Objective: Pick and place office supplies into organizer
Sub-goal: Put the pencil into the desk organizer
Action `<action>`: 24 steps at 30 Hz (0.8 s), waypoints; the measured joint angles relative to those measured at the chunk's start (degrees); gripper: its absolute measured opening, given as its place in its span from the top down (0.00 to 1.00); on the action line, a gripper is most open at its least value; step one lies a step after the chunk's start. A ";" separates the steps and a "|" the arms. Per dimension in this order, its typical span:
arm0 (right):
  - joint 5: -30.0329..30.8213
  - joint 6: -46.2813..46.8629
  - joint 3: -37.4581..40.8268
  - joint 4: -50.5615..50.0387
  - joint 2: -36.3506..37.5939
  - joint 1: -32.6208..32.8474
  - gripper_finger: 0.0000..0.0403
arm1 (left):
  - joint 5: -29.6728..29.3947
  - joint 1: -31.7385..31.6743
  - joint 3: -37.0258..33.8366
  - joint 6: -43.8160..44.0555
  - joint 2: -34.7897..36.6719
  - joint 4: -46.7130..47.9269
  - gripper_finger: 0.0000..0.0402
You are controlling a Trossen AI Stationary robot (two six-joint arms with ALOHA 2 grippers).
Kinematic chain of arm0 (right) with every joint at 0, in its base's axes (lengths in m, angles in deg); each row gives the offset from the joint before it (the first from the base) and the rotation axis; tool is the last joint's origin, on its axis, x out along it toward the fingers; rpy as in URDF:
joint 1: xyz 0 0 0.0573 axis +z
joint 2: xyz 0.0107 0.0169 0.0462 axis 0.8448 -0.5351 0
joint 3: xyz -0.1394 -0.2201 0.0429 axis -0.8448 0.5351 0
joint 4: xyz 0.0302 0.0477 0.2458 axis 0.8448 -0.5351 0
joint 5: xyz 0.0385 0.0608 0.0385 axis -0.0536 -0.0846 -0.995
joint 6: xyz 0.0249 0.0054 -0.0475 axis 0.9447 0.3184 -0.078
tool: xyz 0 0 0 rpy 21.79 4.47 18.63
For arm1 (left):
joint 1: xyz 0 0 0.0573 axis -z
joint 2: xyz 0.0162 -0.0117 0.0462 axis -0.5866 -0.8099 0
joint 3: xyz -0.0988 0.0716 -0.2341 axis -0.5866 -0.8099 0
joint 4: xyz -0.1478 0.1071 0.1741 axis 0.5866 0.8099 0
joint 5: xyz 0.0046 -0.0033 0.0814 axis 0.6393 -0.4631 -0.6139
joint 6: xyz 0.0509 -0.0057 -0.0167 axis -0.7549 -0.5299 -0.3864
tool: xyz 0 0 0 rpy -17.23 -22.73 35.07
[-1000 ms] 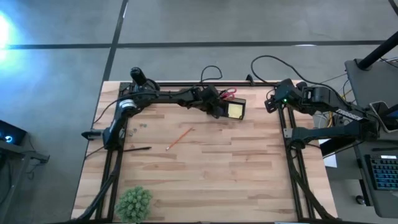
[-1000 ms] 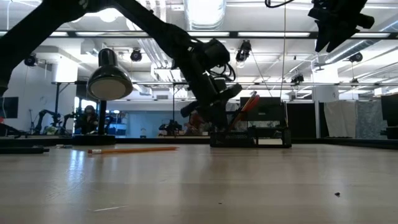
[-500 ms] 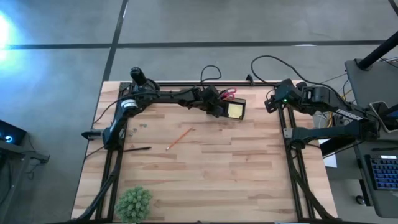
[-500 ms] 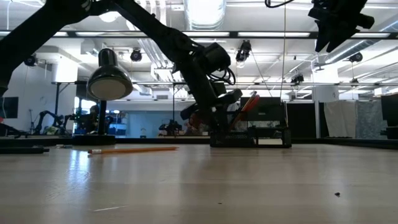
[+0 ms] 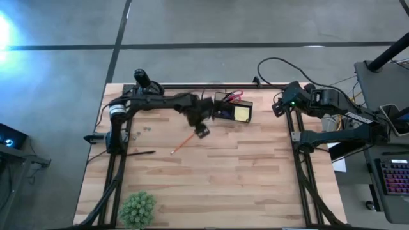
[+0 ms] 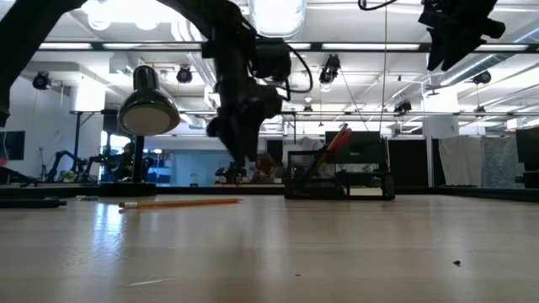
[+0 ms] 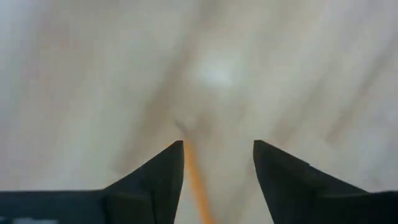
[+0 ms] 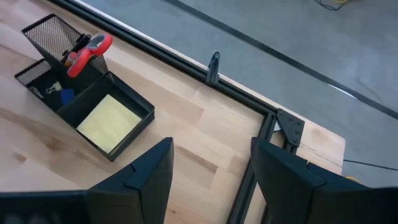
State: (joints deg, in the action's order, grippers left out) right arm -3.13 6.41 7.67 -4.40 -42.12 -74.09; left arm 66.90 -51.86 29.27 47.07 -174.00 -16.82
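Note:
My left gripper (image 5: 201, 131) hangs open and pointing down over the orange pencil (image 5: 185, 142), which lies flat on the table. In the left wrist view the pencil (image 7: 198, 186) shows between the two fingers (image 7: 163, 167), close to one of them. In the low view the gripper (image 6: 239, 165) is above the tabletop. The black organizer (image 5: 225, 110) stands near the far edge, with the yellow sticky-note pad (image 8: 112, 122) lying in it and the red-handled scissors (image 8: 87, 48) standing in its mesh cup. A black pen (image 5: 142, 153) lies at the left. My right gripper (image 8: 211, 152) waits open, high at the far right.
A small green plant (image 5: 137, 207) stands at the near left corner. A few tiny pieces (image 5: 137, 133) lie near the left arm's base. A round black object with a knob (image 5: 140, 78) sits at the far left. Bare wood fills the table's middle and near right.
My left gripper has left the organizer, swinging toward the table's left and near side until it hangs above the pencil, and it has tipped to point more steeply down. The organizer, the scissors and the pad stay where they were.

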 joint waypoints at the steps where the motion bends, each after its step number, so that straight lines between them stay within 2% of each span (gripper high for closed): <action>1: -0.02 -0.55 0.00 0.02 0.00 0.00 0.49 | 1.42 0.57 -1.32 1.67 0.13 -0.28 0.57; 7: -0.09 -2.18 0.02 0.24 -0.04 -0.09 0.49 | 0.75 1.70 -5.24 12.17 0.23 -0.45 0.65; 15: -0.11 -2.52 0.02 0.34 -0.04 -0.09 0.49 | -3.90 1.77 -8.60 13.70 0.18 -0.86 0.66; 24: -0.12 -2.09 0.02 0.44 -0.04 -0.09 0.49 | -2.76 1.86 -13.27 15.36 0.16 -6.58 0.66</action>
State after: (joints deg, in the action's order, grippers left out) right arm -3.25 4.33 7.69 -3.96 -42.17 -74.18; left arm 64.14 -50.00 16.00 62.43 -173.84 -23.40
